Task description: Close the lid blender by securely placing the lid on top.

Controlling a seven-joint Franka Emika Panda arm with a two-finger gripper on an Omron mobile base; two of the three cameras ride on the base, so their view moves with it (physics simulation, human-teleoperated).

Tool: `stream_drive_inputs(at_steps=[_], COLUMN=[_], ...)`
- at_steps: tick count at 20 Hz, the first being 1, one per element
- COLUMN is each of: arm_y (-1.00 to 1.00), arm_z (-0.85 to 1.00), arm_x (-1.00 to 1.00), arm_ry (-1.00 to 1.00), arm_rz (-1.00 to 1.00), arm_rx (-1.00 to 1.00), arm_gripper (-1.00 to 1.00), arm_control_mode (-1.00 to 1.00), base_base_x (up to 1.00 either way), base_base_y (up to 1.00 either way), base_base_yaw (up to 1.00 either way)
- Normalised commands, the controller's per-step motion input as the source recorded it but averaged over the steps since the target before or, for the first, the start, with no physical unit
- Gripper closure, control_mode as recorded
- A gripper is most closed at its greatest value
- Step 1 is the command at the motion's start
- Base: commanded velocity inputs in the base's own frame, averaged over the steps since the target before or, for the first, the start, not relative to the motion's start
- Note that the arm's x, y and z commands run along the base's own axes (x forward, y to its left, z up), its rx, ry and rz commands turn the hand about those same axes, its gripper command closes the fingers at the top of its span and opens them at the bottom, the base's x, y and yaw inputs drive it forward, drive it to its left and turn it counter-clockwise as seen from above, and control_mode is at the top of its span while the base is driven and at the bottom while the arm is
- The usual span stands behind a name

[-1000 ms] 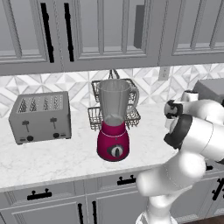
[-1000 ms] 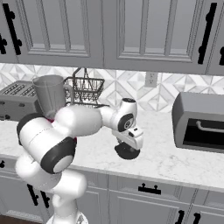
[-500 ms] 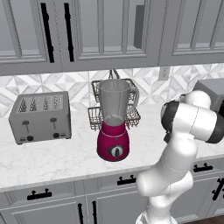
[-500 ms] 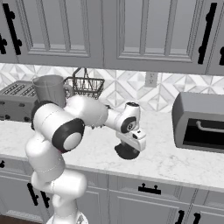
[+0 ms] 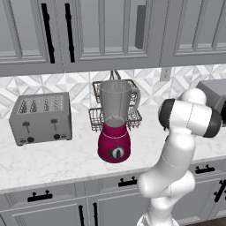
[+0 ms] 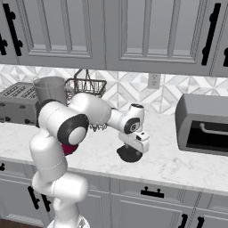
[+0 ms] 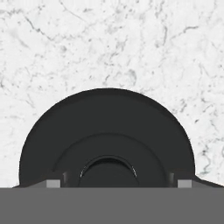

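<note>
Gripper (image 6: 132,150): pointed straight down at the worktop, low over the lid (image 6: 129,154); in the hand view the two finger tips (image 7: 53,183) stand either side of the lid's raised centre knob, jaws apart and not visibly pressing on it, so whether a hold is made cannot be told. Lid: small dark round cap, lying flat on the white marble counter (image 6: 178,164), to the right of the blender and well apart from it. Blender (image 5: 114,128): magenta base with a round dark dial, clear grey jar upright on it, handle to the side, mouth uncovered; it stands near the counter's front edge, just ahead of a wire basket (image 5: 99,117). Toaster (image 5: 40,117): grey, four-slot, further left on the same counter. Dark grey appliance (image 6: 202,124): to the right of the lid, against the wall. Step in hand, as judged: the pick-up of the lid, at the point of closing on its knob. Next move calls for: a firm pinch on the knob, a straight lift clear of the counter, a carry leftward above the jar's rim, then a level, centred lowering so the cap seats squarely in the mouth.
</note>
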Motion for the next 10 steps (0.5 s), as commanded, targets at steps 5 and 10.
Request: stream_drive_inputs(at_steps=[5, 10], arm_y=[0.0, 0.0], arm_z=[-0.48, -0.29], arm_x=[0.04, 0.01], arm_ry=[0.0, -0.01], arm_rz=[0.0, 0.0], arm_rx=[-0.02, -0.01], arm_gripper=[1.0, 1.0], arm_control_mode=[-1.0, -1.0], base_base_x=[0.0, 0.0], base_base_y=[0.0, 0.0], base_base_yaw=[0.0, 0.0])
